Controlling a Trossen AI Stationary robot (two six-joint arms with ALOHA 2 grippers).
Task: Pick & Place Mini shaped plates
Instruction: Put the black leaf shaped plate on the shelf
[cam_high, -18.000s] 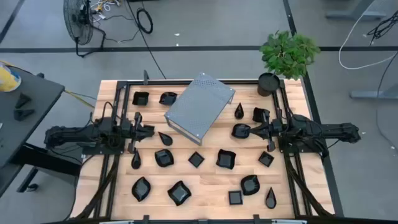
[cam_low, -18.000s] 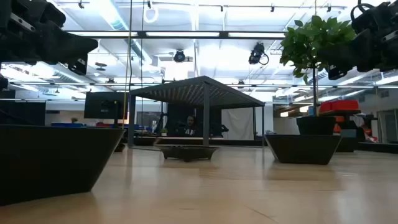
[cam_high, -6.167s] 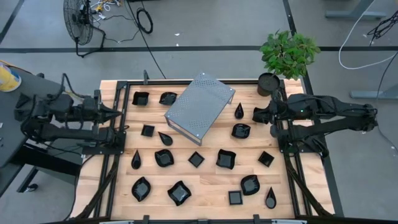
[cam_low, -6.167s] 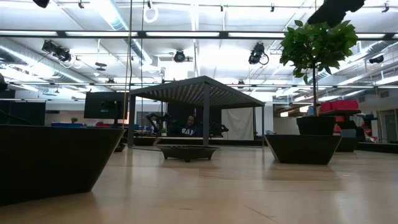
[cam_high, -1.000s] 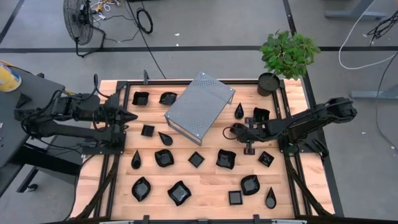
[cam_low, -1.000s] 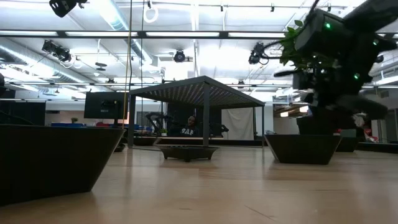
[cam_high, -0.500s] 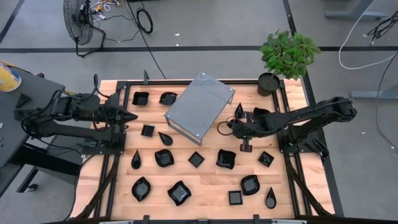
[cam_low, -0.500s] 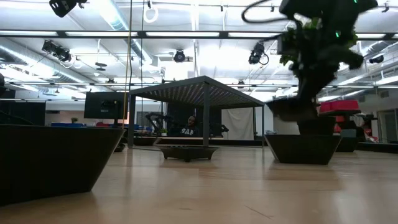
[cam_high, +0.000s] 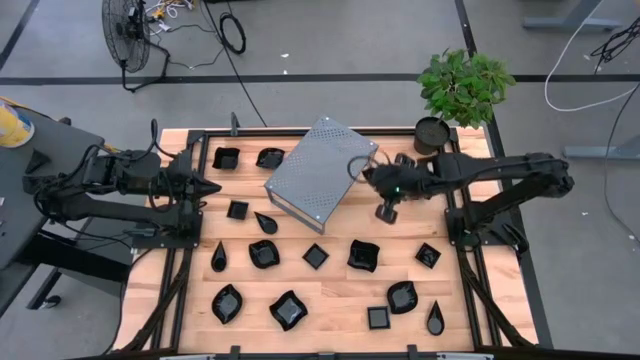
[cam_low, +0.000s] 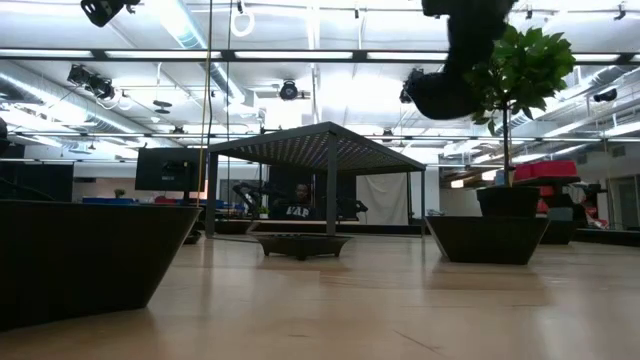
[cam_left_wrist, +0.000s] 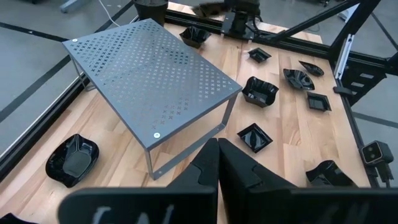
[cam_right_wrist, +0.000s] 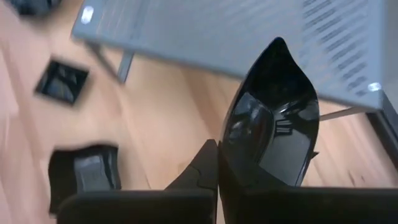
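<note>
Right claw (cam_right_wrist: 217, 163) is raised with fingers pinched together, apparently clamping something; left claw (cam_left_wrist: 217, 163) waits closed, arm folded back.

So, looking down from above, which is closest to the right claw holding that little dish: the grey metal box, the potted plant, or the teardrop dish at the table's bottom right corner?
From the right gripper in the high view:
1. Grey metal box: right beside the gripper, which hangs at its right edge.
2. Potted plant: at the table's far right corner, a fair way off.
3. Teardrop dish: at the near right corner, clearly farthest.
</note>
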